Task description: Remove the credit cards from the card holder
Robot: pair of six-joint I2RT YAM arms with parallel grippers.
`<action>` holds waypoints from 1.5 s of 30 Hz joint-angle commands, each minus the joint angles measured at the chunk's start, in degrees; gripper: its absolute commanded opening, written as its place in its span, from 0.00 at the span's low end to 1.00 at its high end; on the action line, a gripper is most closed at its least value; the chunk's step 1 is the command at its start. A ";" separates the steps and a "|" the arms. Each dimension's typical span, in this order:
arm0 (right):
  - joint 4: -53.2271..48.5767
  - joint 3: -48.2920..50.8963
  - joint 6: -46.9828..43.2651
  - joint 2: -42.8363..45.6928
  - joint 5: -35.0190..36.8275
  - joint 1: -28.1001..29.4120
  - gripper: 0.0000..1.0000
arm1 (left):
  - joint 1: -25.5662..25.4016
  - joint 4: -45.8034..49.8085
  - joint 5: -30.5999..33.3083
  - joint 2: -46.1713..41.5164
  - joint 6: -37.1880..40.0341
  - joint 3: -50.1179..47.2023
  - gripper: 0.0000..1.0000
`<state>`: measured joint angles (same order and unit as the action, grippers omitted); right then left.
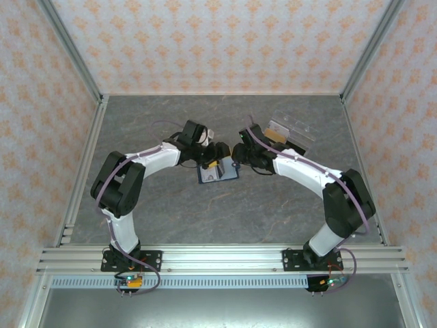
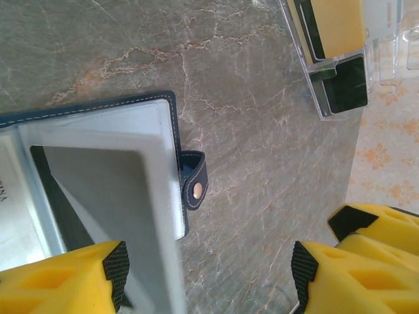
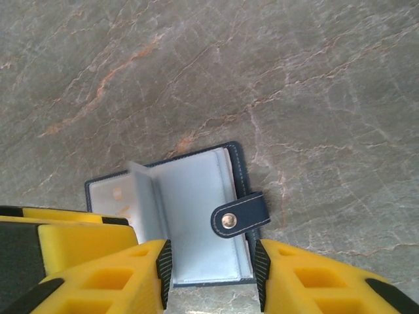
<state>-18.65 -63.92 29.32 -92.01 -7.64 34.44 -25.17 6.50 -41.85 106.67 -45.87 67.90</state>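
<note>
The card holder (image 1: 217, 173) is laid open at the middle of the desk (image 1: 171, 225), away from every edge. The left gripper (image 2: 206, 275) is spread wide above it. The right gripper (image 3: 213, 268) is parted, with one panel straddled.

Card holder (image 1: 225, 175) lies open on the table (image 1: 205, 215).

A grey marbled tabletop with rust-coloured veins (image 1: 205, 219) is spread across the whole work area. A clear plastic box (image 1: 297, 128) is set flat on it near the far right corner. A yellow panel (image 2: 334, 23) and a glossy black panel (image 2: 347, 85) are seen inside the box. The space is enclosed by peach wall panels printed with an orange floral pattern (image 1: 205, 41). Silver aluminium rails (image 1: 218, 256) are fixed along the near edge.
</note>
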 commanded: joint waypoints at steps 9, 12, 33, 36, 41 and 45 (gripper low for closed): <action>0.31 -2.35 -2.87 -1.41 -2.45 -0.15 0.39 | 0.11 6.12 6.87 -1.54 1.04 0.44 0.73; -0.05 -3.64 -4.24 -3.54 -6.29 0.05 0.36 | 1.00 7.01 10.15 -3.40 0.81 -1.90 0.72; -7.24 -11.60 -6.46 -18.17 -9.88 1.51 0.27 | 1.35 0.71 5.81 0.01 -3.17 -5.03 0.29; -7.96 -11.82 -6.49 -19.63 -9.43 1.59 0.27 | 1.30 0.59 5.42 0.63 -3.19 -4.97 0.29; -8.52 -11.95 -6.29 -21.35 -8.88 1.51 0.26 | 1.31 0.55 5.13 1.34 -3.07 -4.86 0.29; -8.34 -11.95 -5.99 -21.81 -9.40 1.51 0.26 | 1.34 0.81 4.51 1.99 -2.54 -4.58 0.30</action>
<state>-24.84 -75.09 23.73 -112.25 -18.41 35.97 -23.90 8.05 -35.99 107.57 -48.18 62.74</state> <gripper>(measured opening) 0.261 0.296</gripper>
